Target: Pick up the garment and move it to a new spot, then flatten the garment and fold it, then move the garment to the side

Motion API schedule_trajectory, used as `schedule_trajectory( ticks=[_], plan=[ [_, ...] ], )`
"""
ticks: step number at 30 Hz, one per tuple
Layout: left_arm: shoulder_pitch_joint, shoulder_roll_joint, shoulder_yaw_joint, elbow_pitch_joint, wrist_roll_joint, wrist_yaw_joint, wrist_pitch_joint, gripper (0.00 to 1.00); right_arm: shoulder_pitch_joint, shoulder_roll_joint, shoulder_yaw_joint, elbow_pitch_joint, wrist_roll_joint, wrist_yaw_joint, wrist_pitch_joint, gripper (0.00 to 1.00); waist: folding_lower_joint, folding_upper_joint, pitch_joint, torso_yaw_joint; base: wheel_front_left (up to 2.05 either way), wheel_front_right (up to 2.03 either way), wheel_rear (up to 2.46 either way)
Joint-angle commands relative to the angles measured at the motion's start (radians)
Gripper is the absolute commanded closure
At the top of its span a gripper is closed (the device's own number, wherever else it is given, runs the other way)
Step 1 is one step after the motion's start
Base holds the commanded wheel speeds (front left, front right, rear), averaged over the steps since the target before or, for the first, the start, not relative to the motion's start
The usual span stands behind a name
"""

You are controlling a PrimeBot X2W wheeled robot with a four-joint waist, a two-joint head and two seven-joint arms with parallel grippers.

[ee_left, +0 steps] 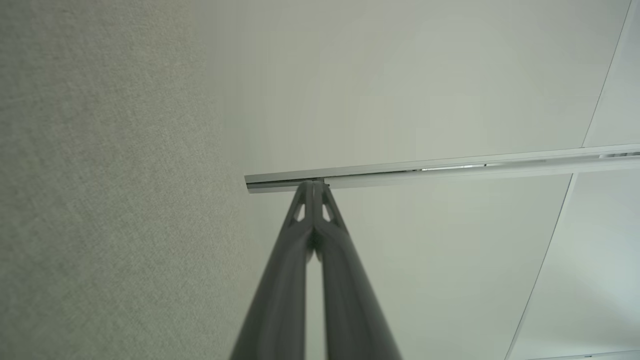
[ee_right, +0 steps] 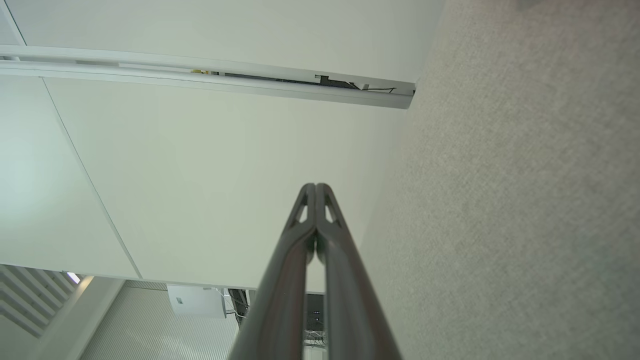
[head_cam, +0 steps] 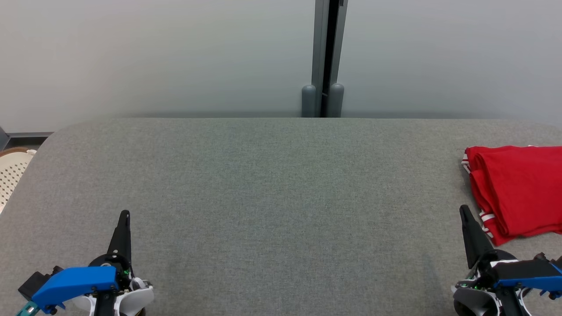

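The garment (head_cam: 518, 193) lies folded at the table's (head_cam: 263, 197) right edge, seemingly set aside; so our left gripper (head_cam: 124, 217) and right gripper (head_cam: 464, 213) rest near us, both pinched closed, empty.

One counter (head_cam: 263, 197). One red garment (head_cam: 518, 188) lies at its right edge. Two grippers show at its near edge: the left gripper (head_cam: 125, 215) and the right gripper (head_cam: 463, 210). One white perforated basket (head_cam: 11, 175) sits beyond the left edge. Two grey posts (head_cam: 308, 101) stand behind the far edge.

Garment (head_cam: 518, 193) partly past right edge
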Motion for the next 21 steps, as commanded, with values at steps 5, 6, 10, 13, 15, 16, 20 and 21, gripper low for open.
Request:
schedule_trajectory(
  ticks=[5,6,10,13,15,16,20,21],
  plan=[
    [-0.023,-0.003,0.015,-0.010,-0.037,-0.008,0.013,1.00,-0.014,-0.006,-0.006,-0.013,0.048,0.000,0.012,1.00,0.0000,0.0000,0.001,0.000,0.00,0.00,0.00],
    [-0.024,-0.003,0.015,-0.011,-0.044,-0.008,0.014,1.00,-0.014,-0.006,-0.007,-0.014,0.055,0.000,0.013,1.00,0.0000,0.0000,0.001,0.000,0.00,0.00,0.00],
    [-0.023,-0.004,0.020,-0.014,-0.066,-0.011,0.022,1.00,-0.015,-0.006,-0.009,-0.018,0.082,0.000,0.020,1.00,0.0000,0.0000,0.002,0.000,0.00,0.00,0.00],
    [-0.027,-0.005,0.024,-0.016,-0.082,-0.012,0.026,1.00,-0.016,-0.006,-0.010,-0.020,0.102,0.000,0.023,1.00,0.0000,0.0000,0.003,0.000,0.00,0.00,0.00],
    [-0.026,-0.005,0.025,-0.016,-0.084,-0.012,0.028,1.00,-0.016,-0.006,-0.010,-0.021,0.104,0.000,0.025,1.00,0.0000,0.0000,0.003,0.000,0.00,0.00,0.00],
    [-0.026,-0.005,0.025,-0.016,-0.084,-0.012,0.028,1.00,-0.016,-0.006,-0.010,-0.021,0.104,0.000,0.025,1.00,0.0000,0.0000,0.003,0.000,0.00,0.00,0.00],
    [-0.026,-0.005,0.025,-0.016,-0.084,-0.012,0.028,1.00,-0.016,-0.006,-0.010,-0.021,0.104,0.000,0.025,1.00,0.0000,0.0000,0.003,0.000,0.00,0.00,0.00],
    [-0.026,-0.005,0.025,-0.016,-0.084,-0.011,0.028,1.00,-0.016,-0.006,-0.010,-0.021,0.104,0.000,0.025,1.00,0.0000,0.0000,0.003,0.000,0.00,0.00,0.00]
  ],
)
